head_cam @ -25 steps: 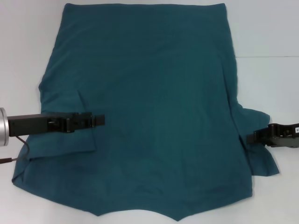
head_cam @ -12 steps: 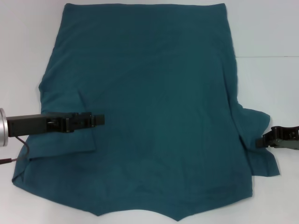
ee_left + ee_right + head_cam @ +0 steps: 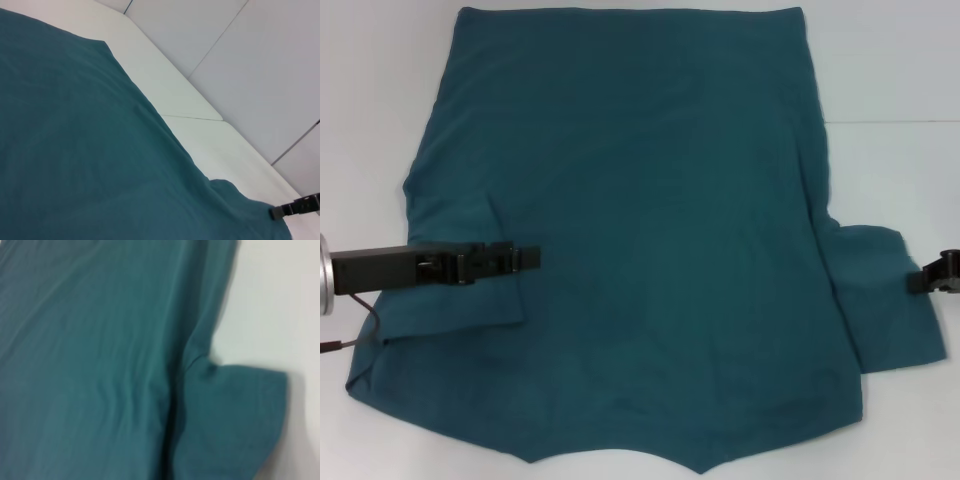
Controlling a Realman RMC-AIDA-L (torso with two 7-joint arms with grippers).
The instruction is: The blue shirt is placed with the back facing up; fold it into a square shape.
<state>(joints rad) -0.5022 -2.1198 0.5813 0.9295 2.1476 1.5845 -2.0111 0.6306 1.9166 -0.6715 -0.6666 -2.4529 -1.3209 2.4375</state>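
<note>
My left arm reaches in level from the left edge, mid-height in the head view, with the left gripper pointing toward frame centre. My right gripper just pokes in at the right edge (mostly cut off).

The blue shirt fills most of this view, a plain dark teal spread lying flat on the white bench, with soft shallow wrinkles running across it. Its edge cuts diagonally through the scene, from a corner at the far side to a small hump of fabric where a sleeve seems to branch off. At the end of that sleeve a dark piece of the right gripper shows, just beside the cloth or touching it; which is hard to tell. A thin seam crosses the bench, and pale panelled wall stands behind.
</note>
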